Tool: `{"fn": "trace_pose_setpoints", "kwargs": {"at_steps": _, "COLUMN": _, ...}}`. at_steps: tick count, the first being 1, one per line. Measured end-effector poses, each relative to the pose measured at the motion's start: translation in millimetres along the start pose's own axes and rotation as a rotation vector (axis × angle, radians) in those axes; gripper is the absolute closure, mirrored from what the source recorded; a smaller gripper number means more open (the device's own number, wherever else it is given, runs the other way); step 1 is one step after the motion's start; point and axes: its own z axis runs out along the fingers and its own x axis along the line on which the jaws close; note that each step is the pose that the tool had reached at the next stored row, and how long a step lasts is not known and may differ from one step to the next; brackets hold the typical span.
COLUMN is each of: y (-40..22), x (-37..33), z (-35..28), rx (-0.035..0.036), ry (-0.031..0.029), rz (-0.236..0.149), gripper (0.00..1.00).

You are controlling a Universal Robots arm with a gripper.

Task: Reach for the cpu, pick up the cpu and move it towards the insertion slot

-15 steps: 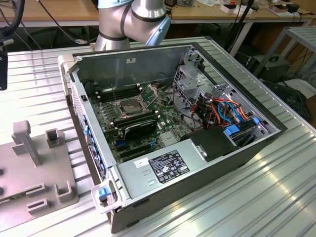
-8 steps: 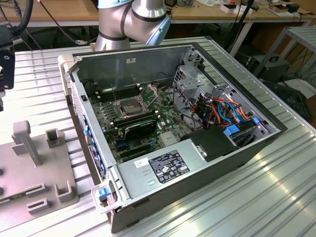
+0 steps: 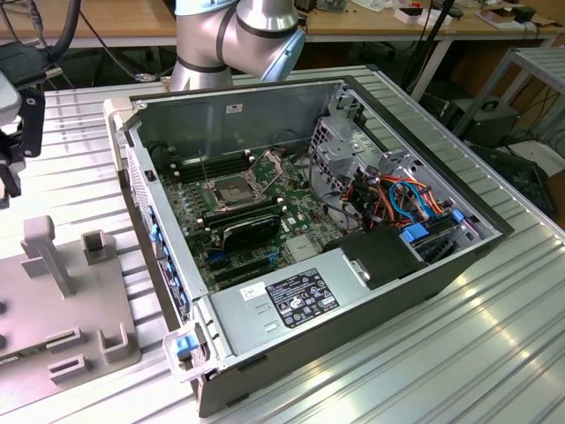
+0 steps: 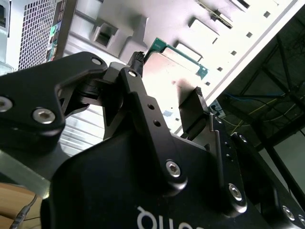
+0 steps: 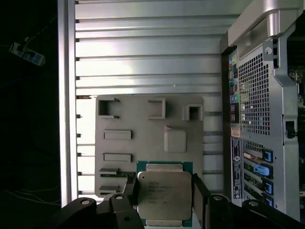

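Note:
In both wrist views the cpu (image 5: 164,193) (image 4: 174,64), a pale silvery square chip on a green edge, sits between my black fingers. My gripper (image 5: 164,191) (image 4: 167,76) is shut on it, one finger (image 4: 137,62) on each side. The chip hangs well above the grey fixture plate (image 5: 143,124), clear of its recesses. In the exterior view the insertion slot (image 3: 231,192), a shiny metal-framed socket with a dark centre, lies on the motherboard inside the open computer case (image 3: 415,283), to the exterior view's right of the fixture plate (image 3: 53,300).
The case's perforated back panel (image 5: 257,119) stands beside the fixture plate on the ribbed aluminium table (image 5: 147,57). Inside the case are a black expansion card (image 3: 252,228), a drive cage (image 3: 340,141) and cable bundles (image 3: 397,199). The arm's base (image 3: 234,35) rises behind the case.

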Motion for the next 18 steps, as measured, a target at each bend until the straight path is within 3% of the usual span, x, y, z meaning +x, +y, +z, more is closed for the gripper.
{"fn": "trace_pose_setpoints", "kwargs": {"at_steps": 18, "y": 0.4, "x": -22.2, "z": -0.5, "rx": -0.0001, "ry": 0.0000, "rz": 0.000, "gripper": 0.45}}
